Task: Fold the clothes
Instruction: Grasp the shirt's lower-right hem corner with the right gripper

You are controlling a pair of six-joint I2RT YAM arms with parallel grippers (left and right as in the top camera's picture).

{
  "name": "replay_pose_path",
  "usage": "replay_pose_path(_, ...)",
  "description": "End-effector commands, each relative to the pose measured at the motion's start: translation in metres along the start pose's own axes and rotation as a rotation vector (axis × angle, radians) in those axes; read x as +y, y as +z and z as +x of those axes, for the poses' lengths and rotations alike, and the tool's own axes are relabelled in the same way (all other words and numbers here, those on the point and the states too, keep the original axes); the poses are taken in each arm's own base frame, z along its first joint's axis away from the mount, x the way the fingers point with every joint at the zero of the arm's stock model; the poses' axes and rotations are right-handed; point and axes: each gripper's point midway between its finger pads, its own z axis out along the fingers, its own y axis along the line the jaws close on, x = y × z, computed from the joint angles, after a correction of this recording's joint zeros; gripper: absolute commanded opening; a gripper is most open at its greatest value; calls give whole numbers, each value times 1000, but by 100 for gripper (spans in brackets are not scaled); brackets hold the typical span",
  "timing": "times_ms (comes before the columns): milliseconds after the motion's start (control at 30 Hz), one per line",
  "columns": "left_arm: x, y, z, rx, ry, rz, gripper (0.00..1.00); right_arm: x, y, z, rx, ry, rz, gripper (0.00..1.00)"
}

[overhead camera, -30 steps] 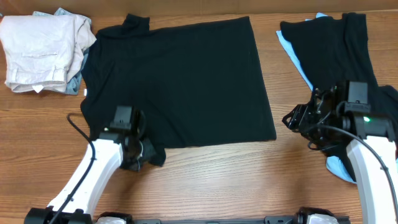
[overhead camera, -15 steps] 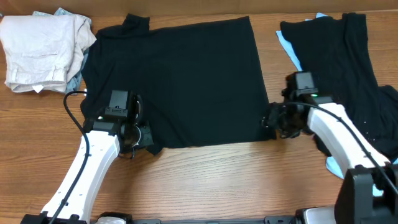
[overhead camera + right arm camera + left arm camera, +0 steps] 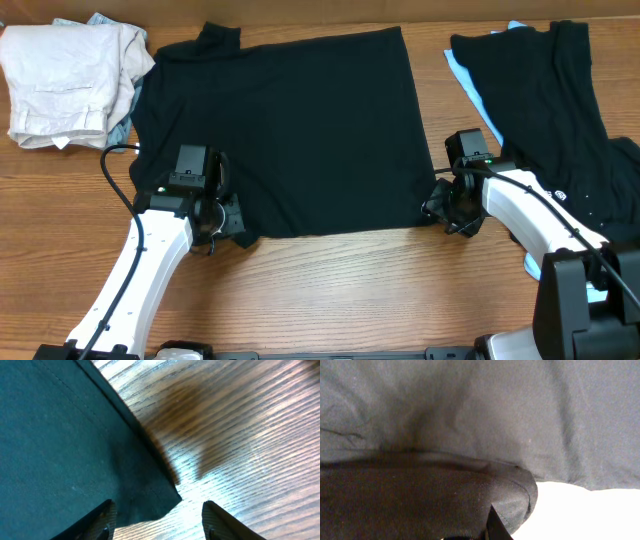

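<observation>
Three lots of clothing are lying on the wooden table (image 3: 350,290), and two arms are working the middle one. The black T-shirt (image 3: 290,130) is lying spread flat at centre, collar towards the left, hem towards the right. Away at the far left, a pile of pale clothes (image 3: 60,80) is sitting in a heap, with one blue-grey piece peeking out at its edge. Over on the right, a second black garment (image 3: 560,110) is lying across one light blue garment (image 3: 468,75), well apart from the T-shirt.

Now the two grippers, one at each near corner of the T-shirt. The left gripper (image 3: 228,222) is sitting on the near-left corner, and it is pinching the cloth: in the left wrist view, the sleeve end is standing up in a thick fold right at the camera, with only one dark fingertip (image 3: 496,527) showing beneath it.

The right gripper (image 3: 438,208) is hovering at the near-right corner. In the right wrist view, its two fingers (image 3: 106,519) are standing wide apart, and the T-shirt's corner (image 3: 160,495) is lying flat on the wood in the gap between them. Nothing is being gripped there; neither finger is touching cloth that I can make out.
</observation>
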Motion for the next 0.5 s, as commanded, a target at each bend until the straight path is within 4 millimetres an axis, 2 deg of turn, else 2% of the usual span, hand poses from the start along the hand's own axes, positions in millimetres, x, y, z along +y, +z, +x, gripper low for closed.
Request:
replay_pose_path(0, 3, -4, -3, -6, 22, -17, 4, -3, 8, 1, -12, 37, 7, 56)
replay_pose_path(233, 12, -4, 10, 43, 16, -59, 4, 1, 11, -1, -24, 46, -20, 38)
replay_pose_path(467, 13, -3, 11, 48, 12, -63, 4, 2, 13, 0, -18, 45, -26, 37)
